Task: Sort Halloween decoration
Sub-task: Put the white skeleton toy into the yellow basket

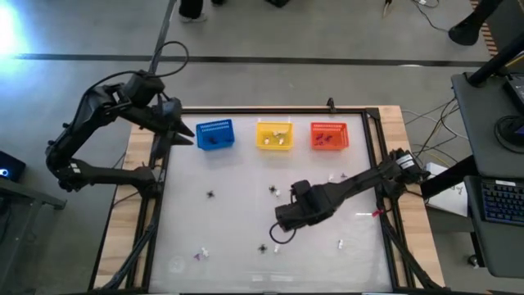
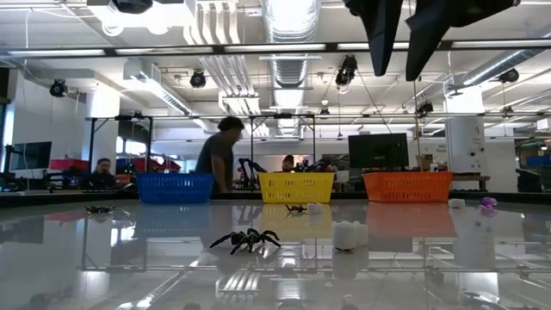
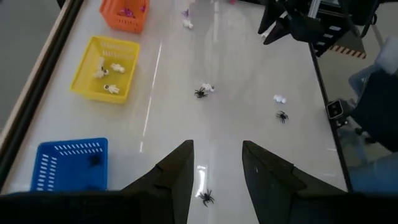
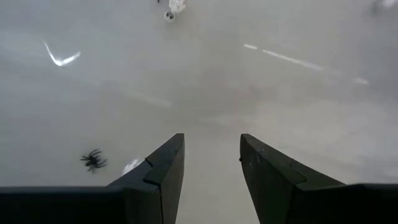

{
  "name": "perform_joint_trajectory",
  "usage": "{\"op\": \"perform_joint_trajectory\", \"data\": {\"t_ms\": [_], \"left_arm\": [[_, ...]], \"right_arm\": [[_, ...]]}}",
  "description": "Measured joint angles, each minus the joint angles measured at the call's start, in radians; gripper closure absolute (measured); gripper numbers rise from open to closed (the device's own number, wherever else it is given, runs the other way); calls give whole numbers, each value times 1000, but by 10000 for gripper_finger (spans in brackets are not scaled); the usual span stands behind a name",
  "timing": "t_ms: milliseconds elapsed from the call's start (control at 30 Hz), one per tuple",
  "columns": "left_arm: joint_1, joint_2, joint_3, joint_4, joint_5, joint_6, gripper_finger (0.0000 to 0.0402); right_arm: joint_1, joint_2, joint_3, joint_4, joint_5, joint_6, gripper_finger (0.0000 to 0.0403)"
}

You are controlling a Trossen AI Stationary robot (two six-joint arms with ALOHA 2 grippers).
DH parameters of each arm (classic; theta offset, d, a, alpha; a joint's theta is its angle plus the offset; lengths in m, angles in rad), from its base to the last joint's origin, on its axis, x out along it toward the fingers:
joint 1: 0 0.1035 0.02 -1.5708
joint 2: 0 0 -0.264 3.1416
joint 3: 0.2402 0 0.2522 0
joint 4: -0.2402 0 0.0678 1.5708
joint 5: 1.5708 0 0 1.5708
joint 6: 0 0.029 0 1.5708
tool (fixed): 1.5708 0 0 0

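Observation:
Tiny trinkets lie scattered on the white table: a black spider [image 1: 211,195], a second spider [image 1: 263,247] with a whitish piece beside it, and a purple piece [image 1: 199,256]. My right gripper [image 1: 278,223] hangs open above the table's middle, just beyond that second spider [image 4: 93,160] and whitish piece [image 4: 130,166]. In the low view its fingers [image 2: 380,43] hang well above the spider [image 2: 247,239]. My left gripper [image 3: 216,149] is open and raised near the blue basket [image 1: 214,134]. It holds nothing, and a spider [image 3: 206,198] lies on the table below it.
Three baskets stand in a row along the far edge: blue [image 3: 68,165] with dark pieces, yellow [image 1: 274,135] with whitish figures, orange [image 1: 329,136] with dark and purple pieces. More whitish pieces [image 1: 340,243] lie toward the right. People stand in the room behind [image 2: 219,155].

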Motion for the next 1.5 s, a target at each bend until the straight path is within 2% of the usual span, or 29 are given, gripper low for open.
{"op": "perform_joint_trajectory", "data": {"t_ms": [233, 400, 500, 900, 1033, 1200, 1400, 1500], "left_arm": [[0, -6, 0, 0, 0, 40, 283], [0, -7, 0, -6, 0, 60, 283], [-1, -7, 0, -32, 0, 68, 283], [0, -11, -1, -55, 1, 41, 283], [0, -16, -1, -58, 1, 40, 283], [0, -20, -1, -59, 1, 40, 283], [0, -21, -1, -59, 1, 40, 283], [0, -21, -1, -59, 1, 40, 283]], "right_arm": [[71, 2, -16, 95, 0, 170, 261], [91, 2, -57, 182, 0, 103, 266], [91, 2, -80, 209, -13, 117, 266], [152, 2, -125, 175, -30, 320, 229], [189, 2, -127, 107, -35, 384, 216], [241, 2, -149, 21, -97, 537, 211], [295, 3, -247, 55, -202, 684, 211], [307, 3, -307, 108, -244, 700, 211]]}}
